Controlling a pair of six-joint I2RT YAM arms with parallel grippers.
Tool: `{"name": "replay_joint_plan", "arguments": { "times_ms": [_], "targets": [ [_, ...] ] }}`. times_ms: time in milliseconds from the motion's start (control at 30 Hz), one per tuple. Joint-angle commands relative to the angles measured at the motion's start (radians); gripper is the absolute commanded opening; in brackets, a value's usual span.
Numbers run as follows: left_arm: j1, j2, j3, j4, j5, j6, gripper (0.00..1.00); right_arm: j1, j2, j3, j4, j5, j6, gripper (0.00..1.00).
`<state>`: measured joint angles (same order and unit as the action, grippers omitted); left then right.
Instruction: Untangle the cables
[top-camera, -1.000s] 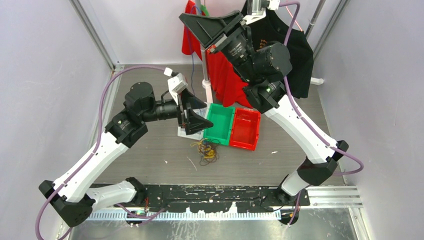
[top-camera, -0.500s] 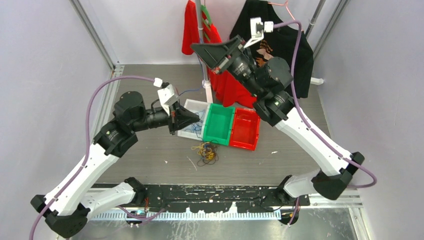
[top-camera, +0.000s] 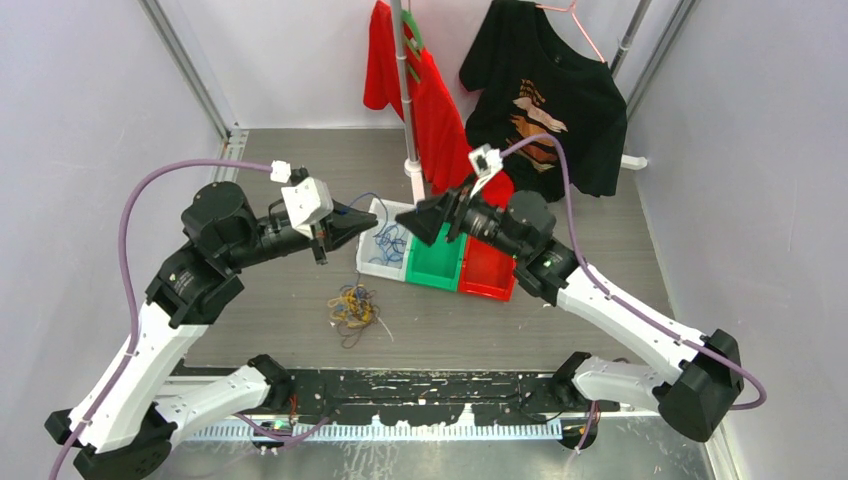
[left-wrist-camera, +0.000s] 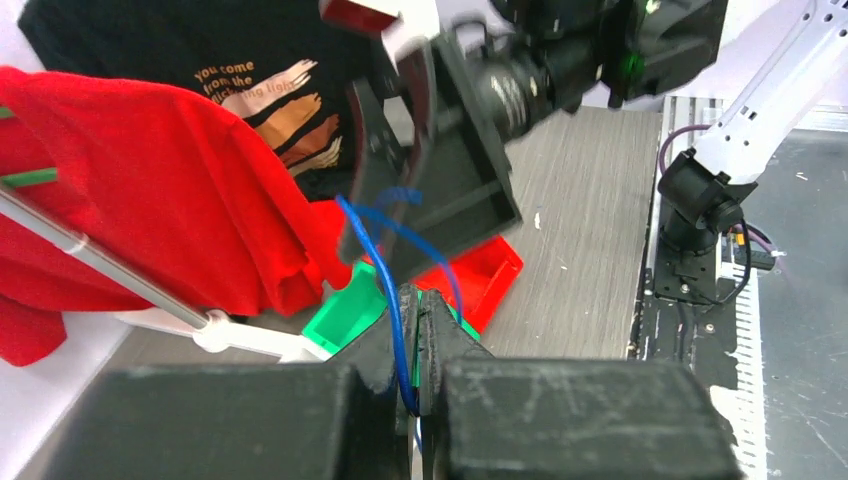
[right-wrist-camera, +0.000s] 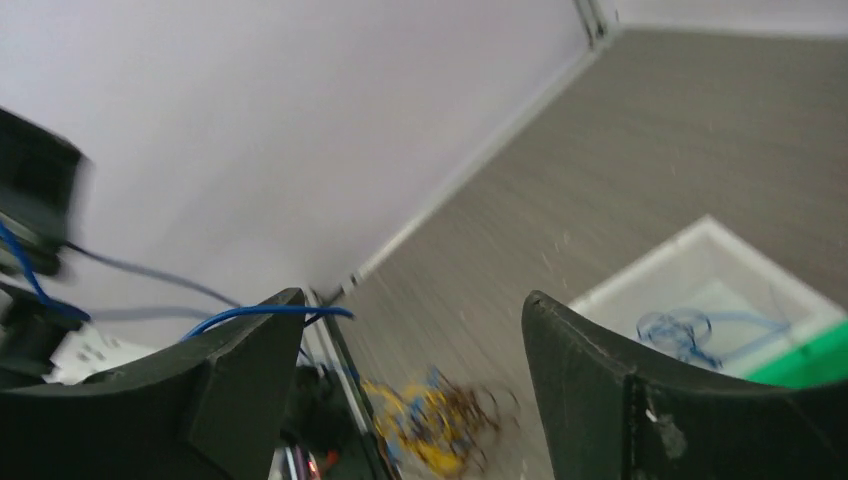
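Two robot grippers face each other high above three small plastic bins on a grey wood-grain table (top-camera: 600, 250). The left gripper (left-wrist-camera: 420, 312) has its jaws pressed together on a thin blue cable (left-wrist-camera: 388, 255), which rises from between the fingertips and curls in a loop toward the right gripper (top-camera: 430, 218). The right gripper's jaws stand wide apart with nothing between them; in its own wrist view the blue strand passes beside one finger (right-wrist-camera: 240, 370), and whether it touches cannot be told. A tangled heap of yellow, blue and dark cables (top-camera: 352, 308) lies on the table below the left gripper, on the side nearer the arm bases, apart from the bins. More loose blue loops (top-camera: 390, 243) lie inside the white rectangular bin (top-camera: 380, 275), directly under the gap between the two grippers. A green bin (top-camera: 435, 265) and a red bin (top-camera: 487, 272) sit under the right gripper. A red T-shirt (top-camera: 425, 90) and a black printed T-shirt (top-camera: 545, 100) hang beyond both grippers.
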<state>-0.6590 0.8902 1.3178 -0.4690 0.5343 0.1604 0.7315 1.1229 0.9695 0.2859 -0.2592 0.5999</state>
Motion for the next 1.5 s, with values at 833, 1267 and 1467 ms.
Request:
{"name": "replay_joint_plan", "arguments": {
  "times_ms": [833, 1267, 1467],
  "targets": [
    [0.004, 0.048, 0.23, -0.066, 0.042, 0.037, 0.0, 0.292, 0.432, -0.191, 0.572, 0.276, -0.306, 0.64],
    [0.004, 0.153, 0.526, -0.078, 0.003, 0.118, 0.0, 0.42, 0.647, -0.274, 0.756, 0.442, -0.272, 0.69],
    [0.004, 0.196, 0.663, -0.047, -0.067, 0.231, 0.0, 0.458, 0.698, -0.294, 0.796, 0.466, -0.235, 0.7]
  ]
}}
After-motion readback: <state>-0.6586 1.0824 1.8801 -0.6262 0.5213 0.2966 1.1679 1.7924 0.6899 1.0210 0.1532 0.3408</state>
